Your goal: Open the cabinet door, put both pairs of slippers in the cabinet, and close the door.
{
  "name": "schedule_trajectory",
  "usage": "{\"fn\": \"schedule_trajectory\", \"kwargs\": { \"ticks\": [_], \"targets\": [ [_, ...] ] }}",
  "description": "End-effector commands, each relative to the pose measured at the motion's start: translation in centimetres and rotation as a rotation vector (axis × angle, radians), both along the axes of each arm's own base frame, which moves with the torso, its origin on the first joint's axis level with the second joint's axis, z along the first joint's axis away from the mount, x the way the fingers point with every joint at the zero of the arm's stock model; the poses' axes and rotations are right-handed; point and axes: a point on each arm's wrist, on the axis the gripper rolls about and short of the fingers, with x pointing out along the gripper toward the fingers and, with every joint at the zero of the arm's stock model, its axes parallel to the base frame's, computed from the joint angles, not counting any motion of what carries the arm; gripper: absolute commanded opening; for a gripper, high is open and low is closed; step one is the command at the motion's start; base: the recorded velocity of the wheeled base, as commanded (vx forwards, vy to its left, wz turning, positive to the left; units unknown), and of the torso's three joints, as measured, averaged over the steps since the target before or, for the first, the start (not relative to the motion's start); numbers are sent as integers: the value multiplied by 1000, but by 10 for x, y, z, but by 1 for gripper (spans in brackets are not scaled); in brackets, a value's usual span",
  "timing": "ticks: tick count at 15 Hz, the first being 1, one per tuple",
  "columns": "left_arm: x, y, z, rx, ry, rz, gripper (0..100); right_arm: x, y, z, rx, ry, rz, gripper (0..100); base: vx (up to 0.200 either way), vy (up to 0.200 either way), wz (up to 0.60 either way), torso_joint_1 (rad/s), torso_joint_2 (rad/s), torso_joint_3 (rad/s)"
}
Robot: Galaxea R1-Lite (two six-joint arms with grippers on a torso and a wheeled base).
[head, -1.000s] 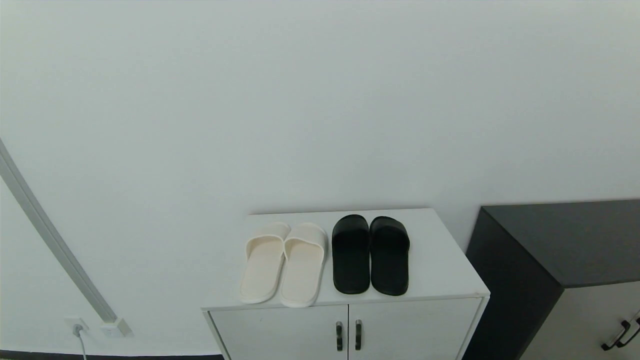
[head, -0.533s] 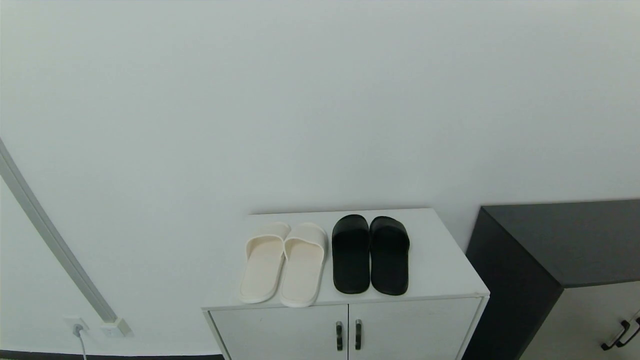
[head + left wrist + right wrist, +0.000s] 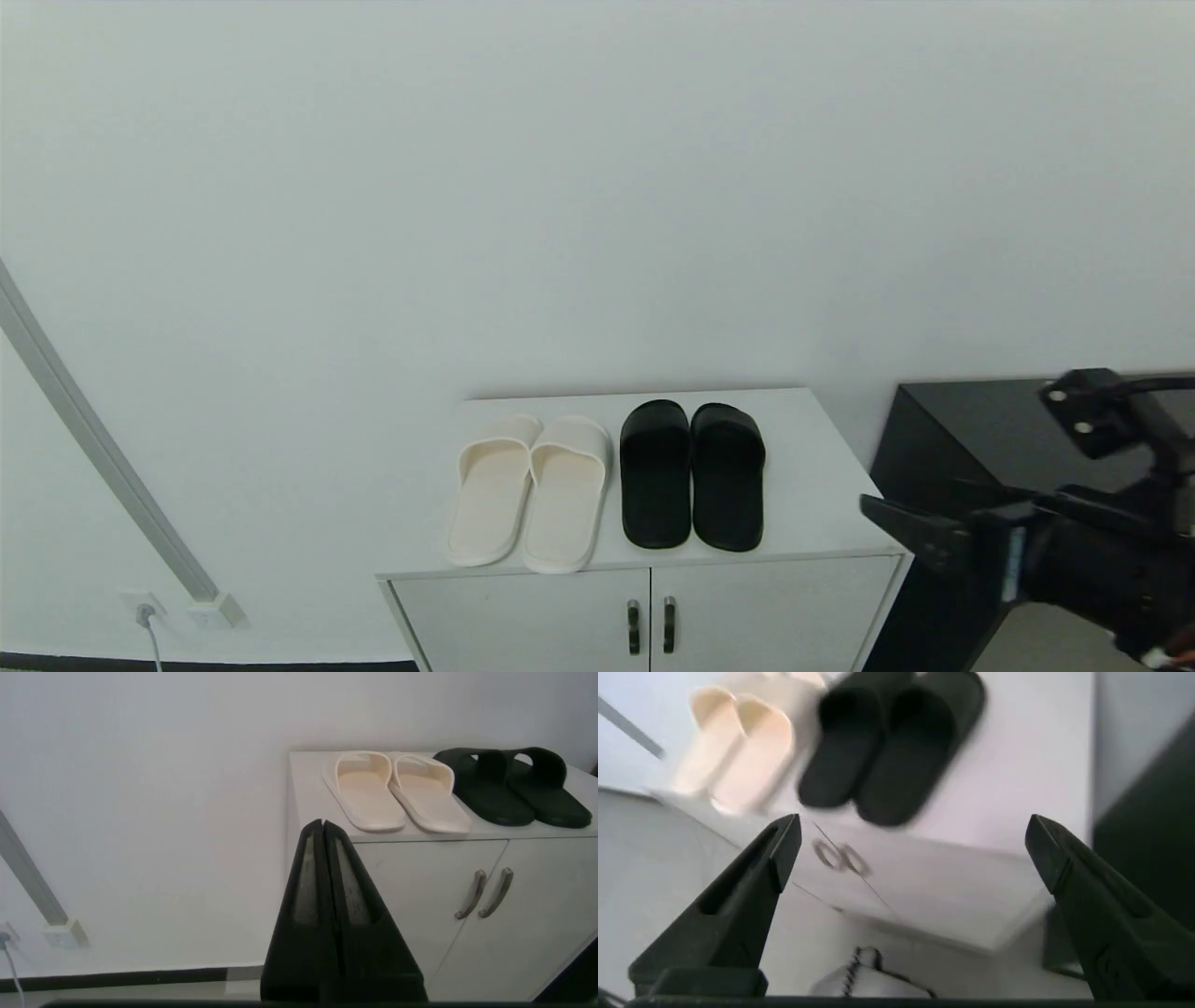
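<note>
The white cabinet [image 3: 822, 504] stood against the wall with both doors shut, the white slippers [image 3: 527, 490] and black slippers [image 3: 691, 476] paired side by side on its top. The right gripper [image 3: 910, 826], jaws spread wide, hung off the cabinet's right front corner. The left gripper [image 3: 322, 826], fingers pressed together, sat off to the left, apparently farther out. The two upright handles [image 3: 651, 625], where the doors meet, lay below and left of the right gripper, likely the nearer arm.
</note>
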Motion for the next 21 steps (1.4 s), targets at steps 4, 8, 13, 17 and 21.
{"fn": "schedule_trajectory", "kwargs": {
  "ticks": [4, 8, 13, 17, 21],
  "targets": [
    [0, 0, 0, 0, 1, 0, 0, 76, 99, -59, -71, -15, -142, 100, 0, 0, 0, 0, 0, 0],
    [0, 0, 0, 0, 1, -1, 0, 109, 132, -87, -99, -26, -208, 100, 0, 0, 0, 0, 0, 0],
    [0, 0, 0, 0, 1, 0, 0, 142, 163, -113, -109, -40, -244, 100, 0, 0, 0, 0, 0, 0],
    [0, 0, 0, 0, 0, -1, 0, 177, 172, -126, -106, -46, -290, 100, 0, 0, 0, 0, 0, 0],
    [0, 0, 0, 0, 1, 0, 0, 206, 177, -138, -103, -48, -324, 100, 0, 0, 0, 0, 0, 0]
  ]
}}
